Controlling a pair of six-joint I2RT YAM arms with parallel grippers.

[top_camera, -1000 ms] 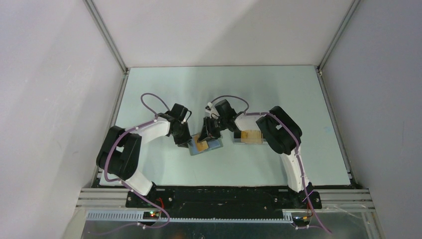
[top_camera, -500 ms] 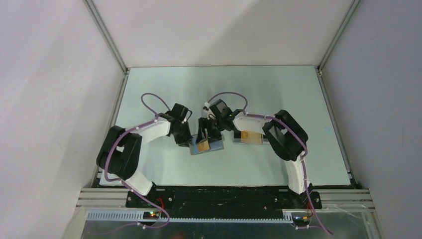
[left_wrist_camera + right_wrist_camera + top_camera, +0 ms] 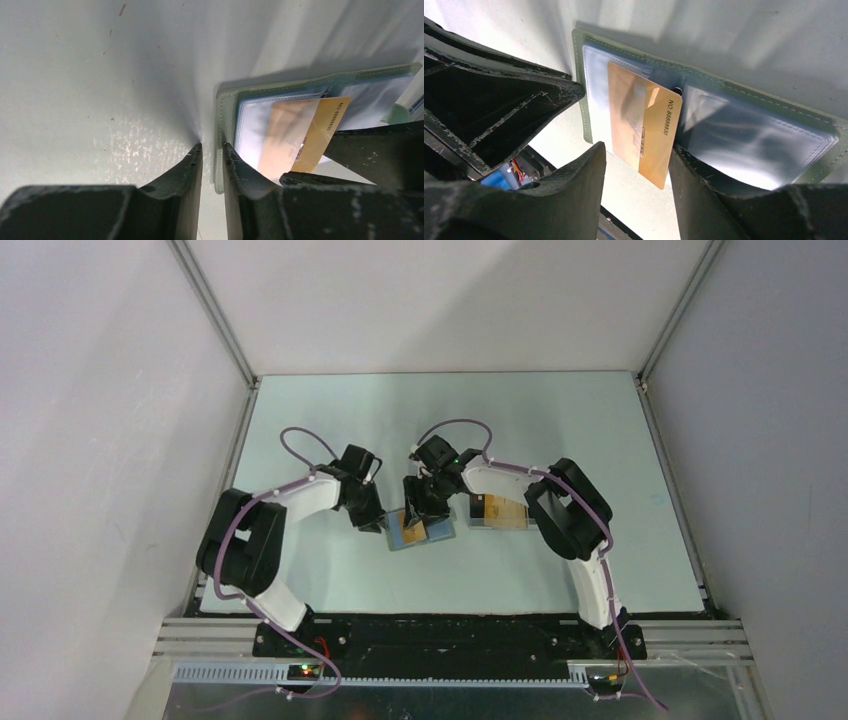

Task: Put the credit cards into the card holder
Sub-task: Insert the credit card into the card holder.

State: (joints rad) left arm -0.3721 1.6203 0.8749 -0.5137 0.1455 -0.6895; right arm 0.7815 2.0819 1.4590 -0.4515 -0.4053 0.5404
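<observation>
Across the card holder (image 3: pixel 225 115), left gripper (image 3: pixel 211 148) at its edge, 1 credit card (image 3: pixel 644 120) lies askew; right gripper (image 3: pixel 636 156) spread.

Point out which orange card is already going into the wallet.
The orange card lying on the open card holder, one end under its clear sleeve. The other orange cards lie in the clear tray beside it.

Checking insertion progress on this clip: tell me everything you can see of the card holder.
The card holder lies open and flat on the pale table, with its grey-green stitched cover down and clear bluish sleeves up. An orange-gold credit card sits partly in one sleeve, its end jutting past the holder's edge. The left gripper is at the cover's edge, its fingers slightly apart. The right gripper stands open, fingers either side of the card.
</observation>
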